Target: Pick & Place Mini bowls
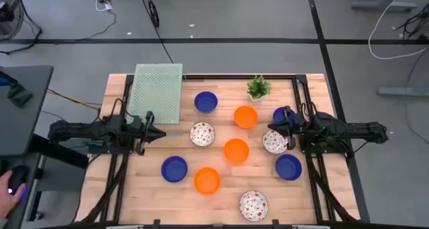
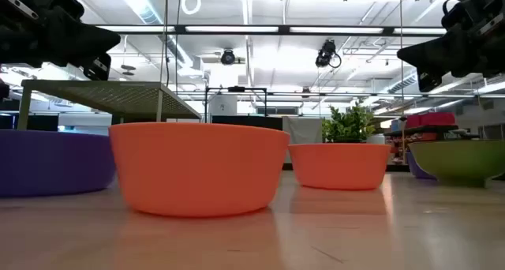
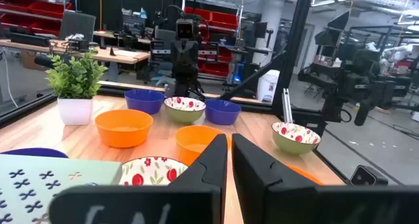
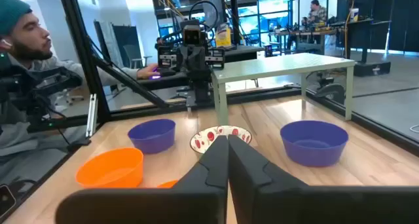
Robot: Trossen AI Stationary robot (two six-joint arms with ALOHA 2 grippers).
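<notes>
Both hands hang closed and empty above the tabletop (image 1: 221,189). Left hand (image 1: 159,133) sits at nine o'clock in the overhead view, fingers pressed nearly together and pointing toward the middle; right hand (image 1: 271,127) sits at three o'clock, fingers shut, pointing back at it.

Just past the left hand lies a white red-speckled bowl (image 1: 202,134), and at its seven o'clock side a blue bowl (image 1: 174,169). A green mesh rack (image 1: 157,92) stands at eleven o'clock on the tabletop. Just beside the right hand are another speckled bowl (image 1: 274,141) and a blue bowl (image 1: 288,167), with one more blue bowl partly hidden under the arm. Around the centre sit three orange bowls (image 1: 236,150), a blue bowl (image 1: 206,102) near twelve o'clock beside a small potted plant (image 1: 259,88), and a third speckled bowl (image 1: 253,205) at six o'clock.

No bowl is picked yet, so the task looks to be at its start. A sound first move, in my judgement: open one hand wide before descending, come straight down over the nearest bowl's rim with one finger inside and one outside, and close gently so the light bowl does not skid or tip into its neighbours.
</notes>
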